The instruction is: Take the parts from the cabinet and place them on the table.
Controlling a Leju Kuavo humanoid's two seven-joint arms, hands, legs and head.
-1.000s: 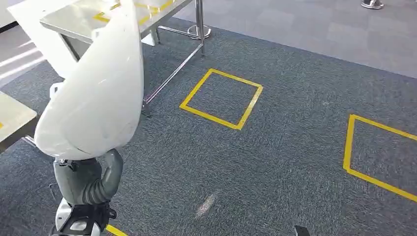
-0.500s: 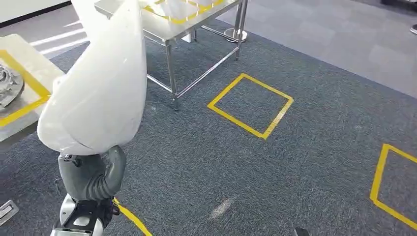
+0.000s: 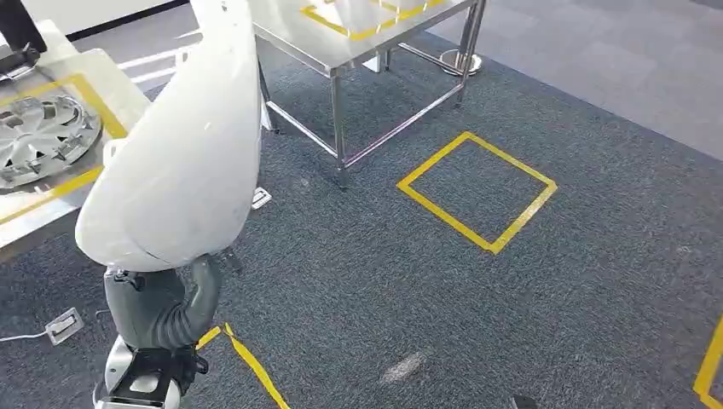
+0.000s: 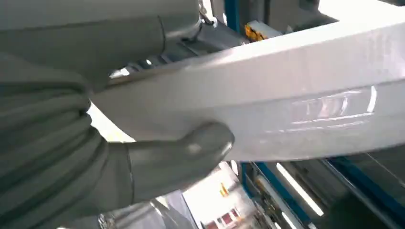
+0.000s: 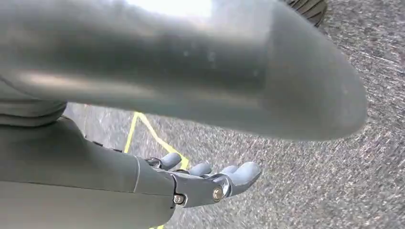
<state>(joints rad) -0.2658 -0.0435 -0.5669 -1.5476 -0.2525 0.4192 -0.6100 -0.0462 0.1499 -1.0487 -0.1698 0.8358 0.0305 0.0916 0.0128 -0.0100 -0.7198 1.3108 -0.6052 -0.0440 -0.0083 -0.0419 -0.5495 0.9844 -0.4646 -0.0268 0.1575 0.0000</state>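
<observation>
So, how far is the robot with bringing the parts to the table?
Done: a silver wheel cover already lies inside the yellow tape on the near table. In hand: the left hand grips a large white body panel, lifted above the carpet. The right hand holds nothing, fingers apart. Left: setting the panel down, perhaps on the steel table with its own yellow marking.

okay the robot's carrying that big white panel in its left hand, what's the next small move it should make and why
Probably keep turning left toward the near table. The left hand grips the white panel over carpet, not over any surface, so it cannot be set down yet. That table already bears a wheel cover inside its yellow tape; the steel table lies farther ahead. The right hand hangs with nothing in it.
</observation>
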